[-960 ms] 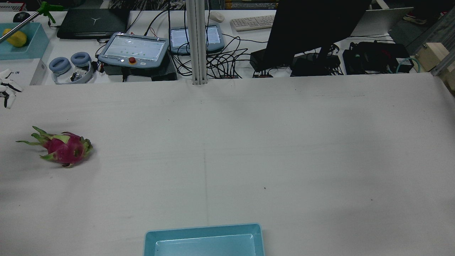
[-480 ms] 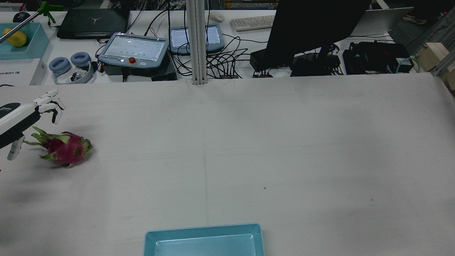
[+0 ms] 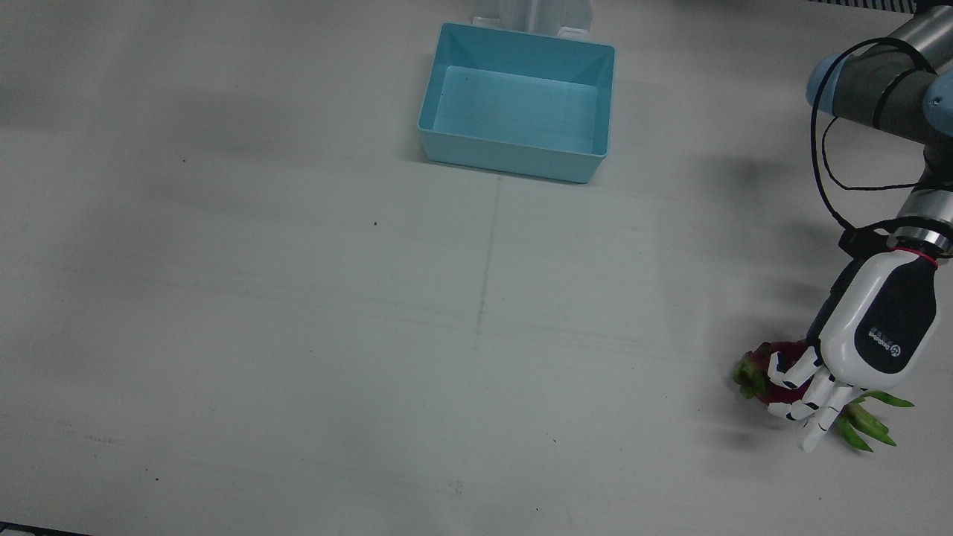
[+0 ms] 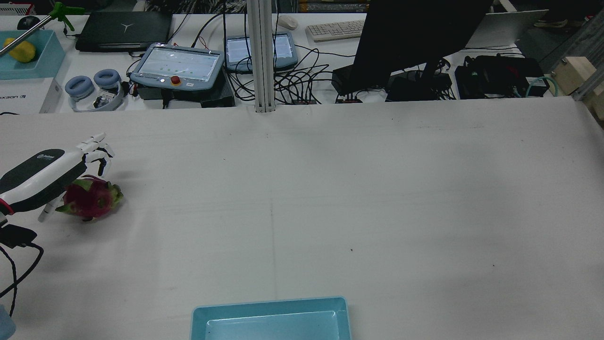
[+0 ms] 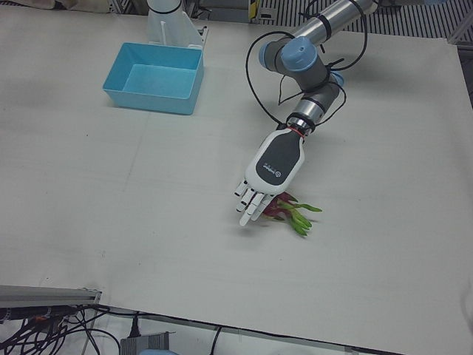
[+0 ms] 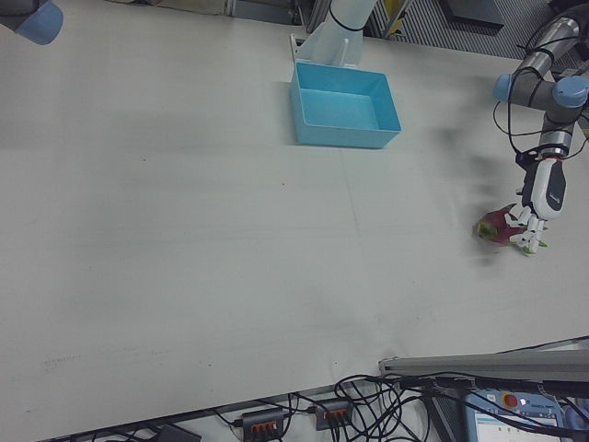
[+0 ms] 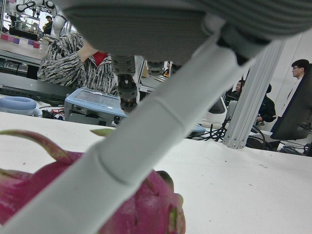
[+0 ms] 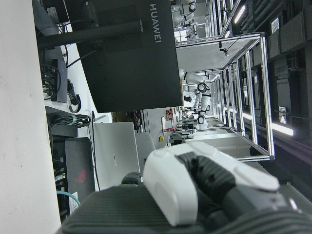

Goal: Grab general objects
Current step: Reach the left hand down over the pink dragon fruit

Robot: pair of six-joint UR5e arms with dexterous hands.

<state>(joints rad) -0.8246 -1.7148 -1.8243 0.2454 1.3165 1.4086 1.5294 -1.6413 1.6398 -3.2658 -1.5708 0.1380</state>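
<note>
Magenta dragon fruit lies on the white desk at its far left in the rear view, under the left hand.

Its fingers are spread and arched over the fruit, gripping nothing yet. The fruit looks fairly heavy, firm and waxy-smooth, apt to roll; the green scales seem too soft to hold by, so the round body is the place to wrap. Further right the desk is bare to the blue bin at the near edge; nothing blocks the way. The right hand shows only in its own camera, its fingers too unclear to judge.
</note>
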